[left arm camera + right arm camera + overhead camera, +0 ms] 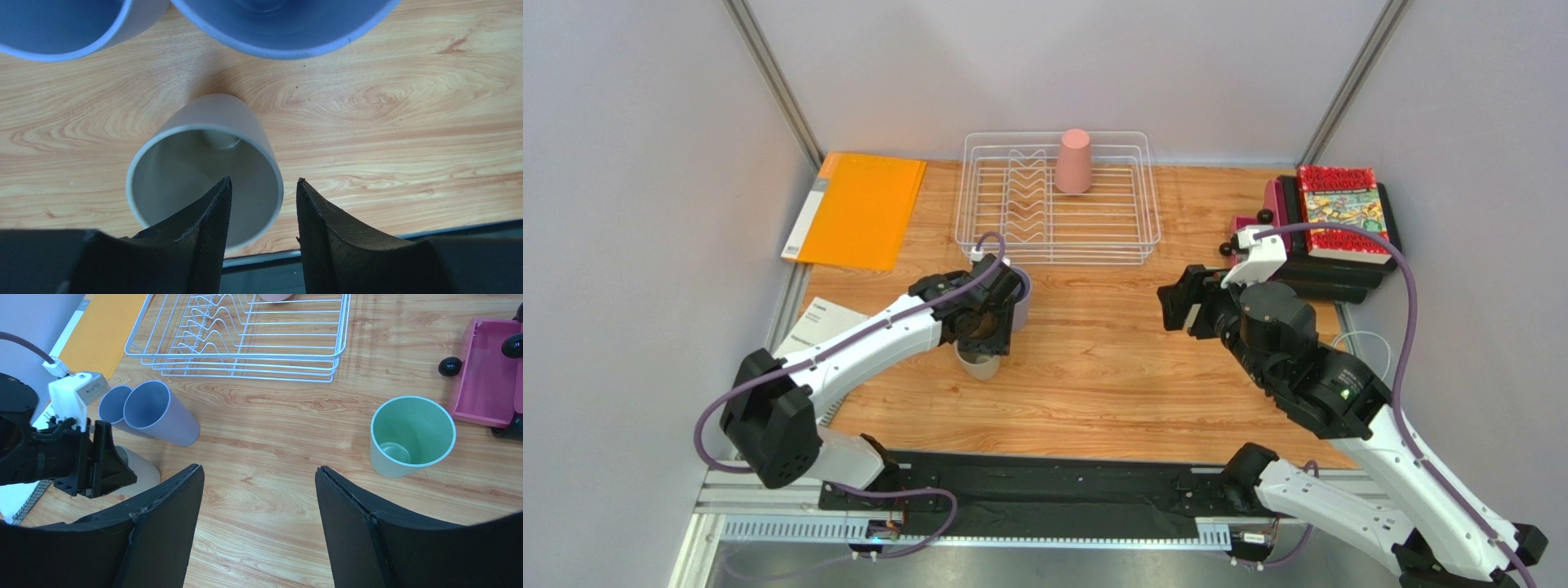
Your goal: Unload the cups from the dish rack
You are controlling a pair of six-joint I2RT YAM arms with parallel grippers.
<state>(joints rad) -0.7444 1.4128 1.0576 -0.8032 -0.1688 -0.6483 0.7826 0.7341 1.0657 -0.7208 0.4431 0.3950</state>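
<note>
Over the worktop [1112, 368], from the overhead view: finds the white wire rectangular dish rack [1112, 233] at the far edge with just one pink tapered plastic cup [1074, 161] inside, mouth down. Shows the left fingers [983, 328] low over a beige plastic cup [981, 365] standing in front of the rack, and the right fingers [1177, 300] hanging off to the right. Notes an orange folder [857, 208] lying left of the rack.

From the left wrist: looks straight into the beige cup, upright on the wood. Has the fingers parted, one over the mouth and one outside, straddling the near wall with a gap on either side, so not clamping it. Catches the rims of two lavender plastic cups [288, 24] just beyond.

From the right wrist: shows the fingers spread wide with nothing between them. Picks out a sage green plastic cup [411, 438] upright on the wood, well apart from the lavender pair.

Counts four of five cups out on the worktop; leaves only the pink one to fetch from the rack.
</note>
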